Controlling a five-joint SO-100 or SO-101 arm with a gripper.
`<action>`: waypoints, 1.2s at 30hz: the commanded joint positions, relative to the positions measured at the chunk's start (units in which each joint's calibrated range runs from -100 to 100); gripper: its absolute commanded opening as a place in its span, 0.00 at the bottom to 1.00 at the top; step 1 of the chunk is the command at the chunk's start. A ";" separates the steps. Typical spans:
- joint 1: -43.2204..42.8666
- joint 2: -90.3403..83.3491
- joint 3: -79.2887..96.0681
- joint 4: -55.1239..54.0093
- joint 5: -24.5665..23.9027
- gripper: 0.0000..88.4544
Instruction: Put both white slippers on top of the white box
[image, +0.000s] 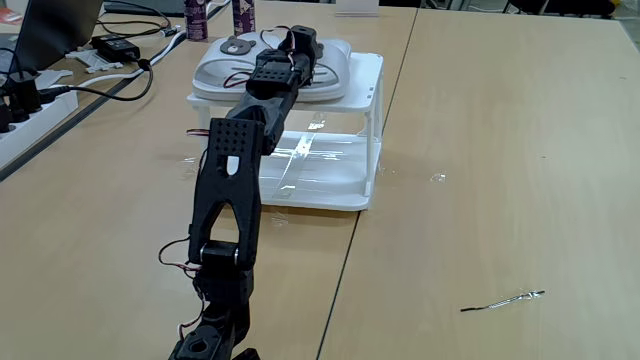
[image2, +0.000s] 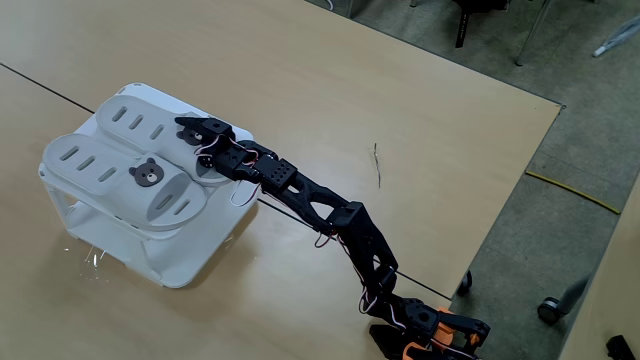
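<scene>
Both white slippers lie side by side on the flat top of the white box (image: 372, 78) (image2: 185, 262), a see-through two-tier rack. One slipper (image: 222, 68) (image2: 105, 165) shows a small bear face. The other slipper (image: 332, 58) (image2: 135, 118) lies beside it. My black arm stretches over the rack. The gripper (image: 300, 42) (image2: 190, 128) sits low over the slippers' near ends, mostly on the second slipper. Its jaws are too small and dark in view to read whether they are open or closed.
In a fixed view, a power strip (image: 30, 108), cables, a black adapter (image: 115, 47) and two purple bottles (image: 196, 18) crowd the table's back left. A thin wire (image: 505, 299) lies at the right front. The arm's base (image2: 430, 332) stands near the table edge.
</scene>
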 joint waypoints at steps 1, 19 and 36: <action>0.07 -8.21 -4.43 -0.54 0.42 0.32; 0.07 -8.13 -4.25 -6.14 0.42 0.36; 1.55 -17.47 12.53 -7.52 0.42 0.36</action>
